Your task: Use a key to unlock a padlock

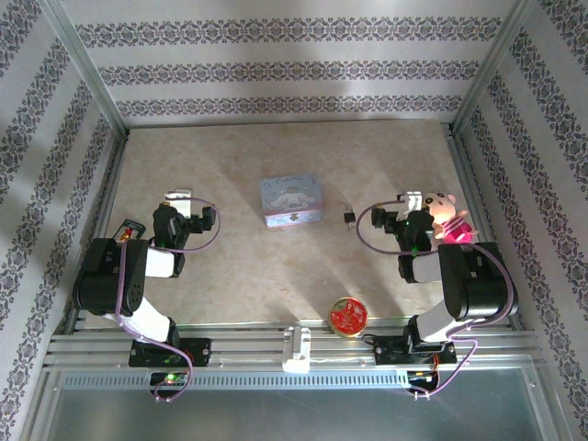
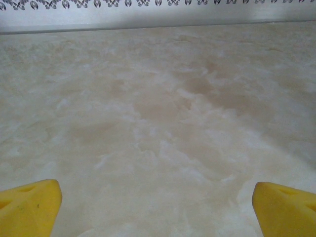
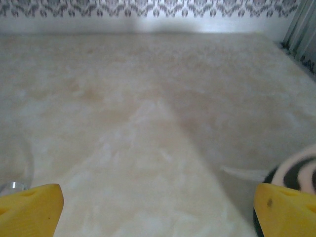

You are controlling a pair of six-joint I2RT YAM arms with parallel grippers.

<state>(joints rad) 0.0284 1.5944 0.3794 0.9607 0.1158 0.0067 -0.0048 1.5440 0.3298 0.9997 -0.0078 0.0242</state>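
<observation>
The padlock (image 1: 350, 217), a tiny dark body with a thin silvery loop, lies on the table between the pastel tin and my right arm. The key is too small to tell apart from it in the top view. My right gripper (image 1: 410, 198) sits a short way to the right of the padlock. In its wrist view the right gripper (image 3: 158, 210) is open, its yellow fingertips (image 3: 30, 210) far apart over bare table. My left gripper (image 1: 178, 196) is far to the left. In the left wrist view the left gripper (image 2: 157, 207) is also wide open with nothing between its jaws.
A pastel tin (image 1: 291, 200) stands mid-table. A round red-and-gold tin (image 1: 348, 316) sits near the front rail. A pink-and-white plush toy (image 1: 446, 217) rests beside my right arm. The toy's round pink-and-black head lies by the right fingertip. Walls enclose the table.
</observation>
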